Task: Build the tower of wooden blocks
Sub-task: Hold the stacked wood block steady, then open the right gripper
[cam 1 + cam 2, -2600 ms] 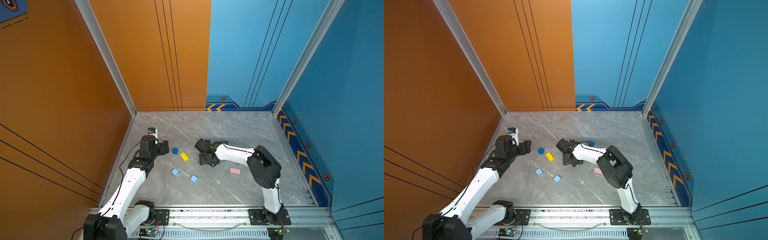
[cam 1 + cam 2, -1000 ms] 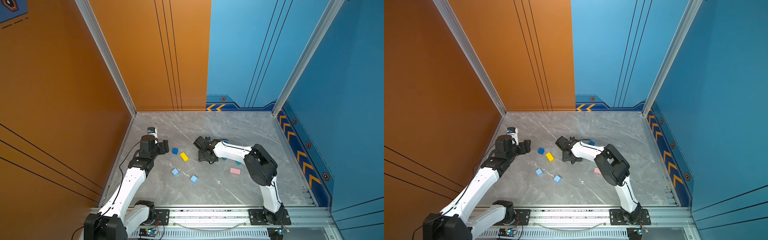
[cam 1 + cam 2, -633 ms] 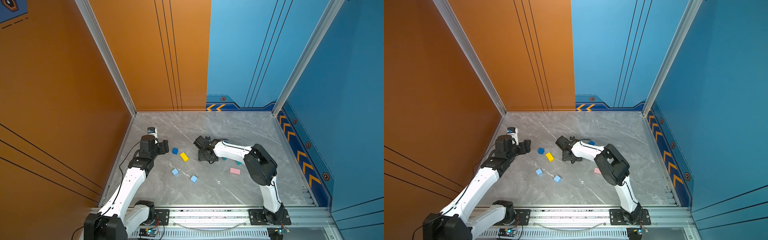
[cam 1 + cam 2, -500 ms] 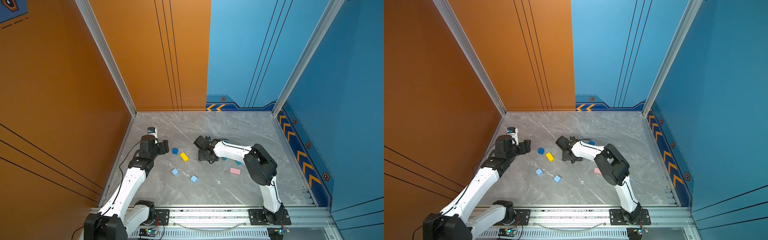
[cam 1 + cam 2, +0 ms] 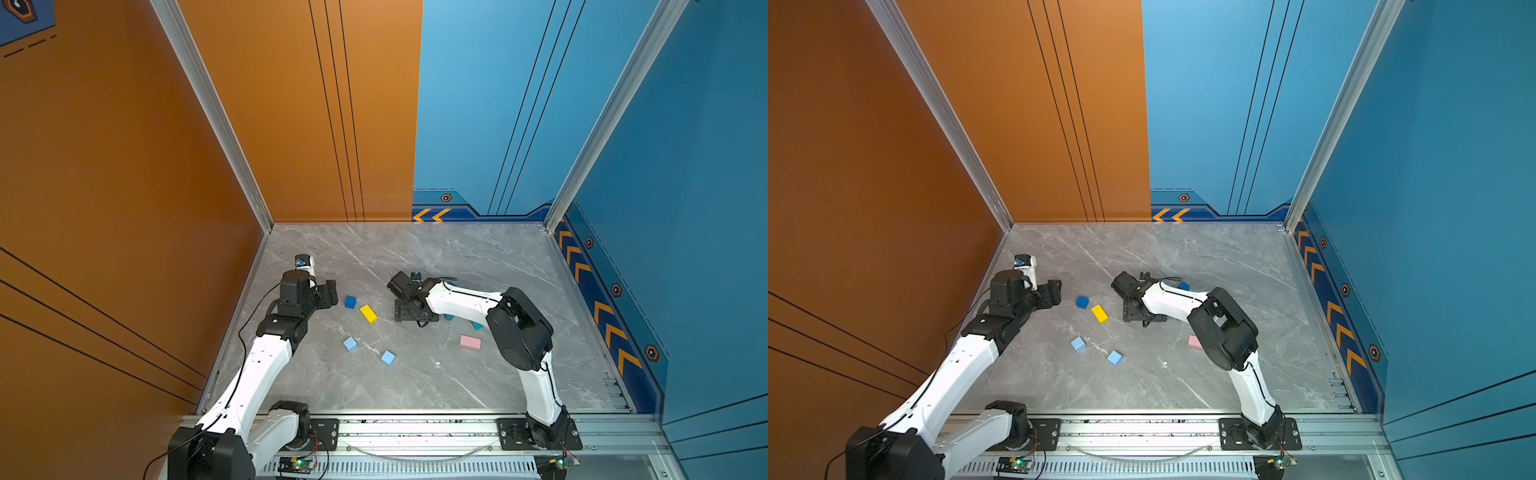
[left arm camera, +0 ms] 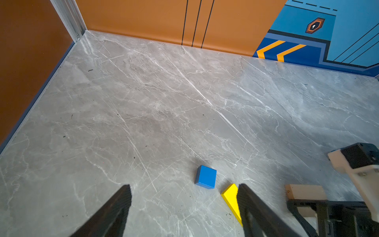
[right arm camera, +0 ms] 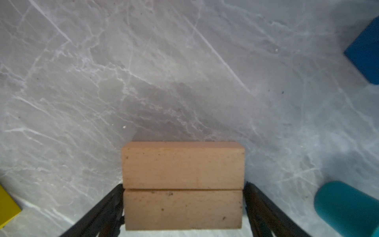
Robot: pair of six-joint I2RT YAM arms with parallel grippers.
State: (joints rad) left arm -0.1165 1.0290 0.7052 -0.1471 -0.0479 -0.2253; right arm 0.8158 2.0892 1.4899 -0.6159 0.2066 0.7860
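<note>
Altogether two tan planks [image 7: 182, 184] between right fingers [image 7: 106, 207], grip unclear, left fingers [image 6: 114, 207] wide.

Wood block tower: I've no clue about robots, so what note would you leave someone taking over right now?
Left gripper: jaws open, empty, near the dark blue cube and yellow bar.
Right gripper: jaws flank two tan planks lying flush together; gripping or not, unclear.
Loose on the table: two light blue cubes, pink slab, teal cylinder, second dark blue cube.
Done: plank base at most. Left: every coloured layer.
</note>
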